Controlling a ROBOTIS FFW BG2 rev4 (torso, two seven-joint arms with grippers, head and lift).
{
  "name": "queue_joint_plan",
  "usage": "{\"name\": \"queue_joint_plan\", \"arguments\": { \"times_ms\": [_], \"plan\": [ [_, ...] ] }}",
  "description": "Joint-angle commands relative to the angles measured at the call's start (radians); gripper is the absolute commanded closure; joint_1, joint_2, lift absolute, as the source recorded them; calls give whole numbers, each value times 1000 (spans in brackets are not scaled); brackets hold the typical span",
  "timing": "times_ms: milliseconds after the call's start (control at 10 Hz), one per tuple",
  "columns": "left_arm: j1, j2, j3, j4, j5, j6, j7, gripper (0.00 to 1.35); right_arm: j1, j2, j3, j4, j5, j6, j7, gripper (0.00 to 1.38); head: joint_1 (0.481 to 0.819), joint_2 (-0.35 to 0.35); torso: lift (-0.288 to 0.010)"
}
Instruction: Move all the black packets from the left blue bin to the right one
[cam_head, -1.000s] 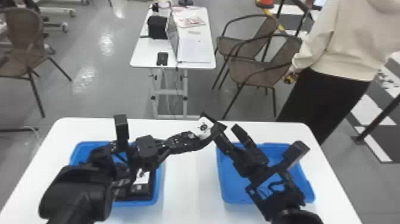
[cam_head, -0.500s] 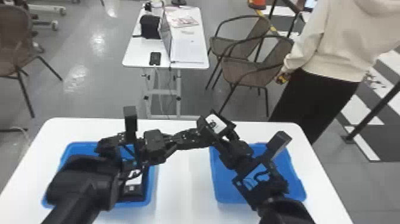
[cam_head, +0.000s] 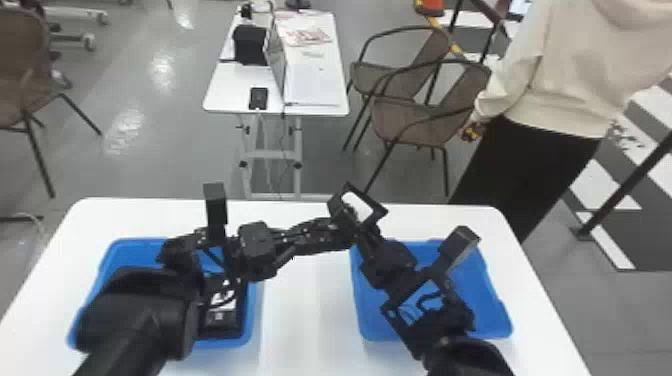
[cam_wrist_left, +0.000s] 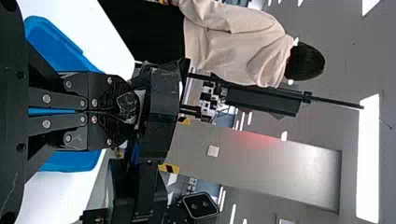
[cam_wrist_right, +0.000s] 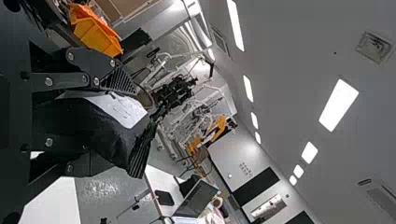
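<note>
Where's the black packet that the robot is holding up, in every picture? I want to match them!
Head view: the packet is near the middle, held up over the white table.
Left wrist view: just a bit, at the tips of the left fingers.
Right wrist view: big and close, between the right fingers.
Shared landmark: the white table.

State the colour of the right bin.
The right bin is blue, showing best in the head view.

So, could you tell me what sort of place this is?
Probably a robotics lab or workspace: the left arm and right arm are over a white table, with a laptop on a desk behind.
</note>
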Motion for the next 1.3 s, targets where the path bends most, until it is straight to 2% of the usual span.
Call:
{"name": "queue_joint_plan", "arguments": {
  "times_ms": [0, 100, 200, 300, 400, 600, 700, 800, 900, 1000, 1100, 1200],
  "plan": [
    [16, 1, 4, -3, 24, 9, 28, 803, 11, 8, -1, 6, -19, -2, 0, 1277, 695, -138, 0],
    [36, 3, 28, -11, 12, 69, 37, 328, 8, 12, -19, 22, -19, -13, -2, 1277, 695, -132, 0],
    [70, 9, 74, -32, -7, 85, 39, 55, 3, 12, -52, 37, -15, -20, -6, 1277, 695, -132, 0],
    [130, 17, 142, -100, -34, 101, 60, 82, 3, 10, -88, 60, -2, -20, -9, 1277, 695, -134, 0],
    [205, 26, 212, -180, -30, 131, 106, -2, 8, 10, -128, 105, 6, -20, -12, 1277, 695, -134, 0],
    [349, 23, 363, -336, 4, 160, 194, -2, -9, -1, -180, 227, 14, -20, -12, 1277, 695, -117, 0],
    [424, 21, 395, -410, 112, 183, 303, -2, -29, -19, -196, 298, 15, -22, -12, 1277, 695, -96, 0],
    [461, 18, 401, -422, 233, 112, 373, -2, -60, -39, -210, 381, 24, -31, -11, 1277, 695, -65, 0],
    [470, 15, 429, -436, 242, 78, 373, -2, -101, -62, -213, 470, 20, -39, -12, 1277, 695, -49, 0],
    [466, 18, 430, -439, 266, 80, 370, -2, -138, -71, -228, 545, 18, -42, -12, 1227, 695, -46, 0],
    [463, 18, 423, -445, 303, 127, 372, 87, -156, -71, -257, 580, 26, -42, -12, 803, 695, -47, 0],
    [459, 9, 427, -456, 291, 134, 373, 180, -164, -71, -286, 585, 63, -56, -12, 265, 695, -59, 0]
  ]
}}
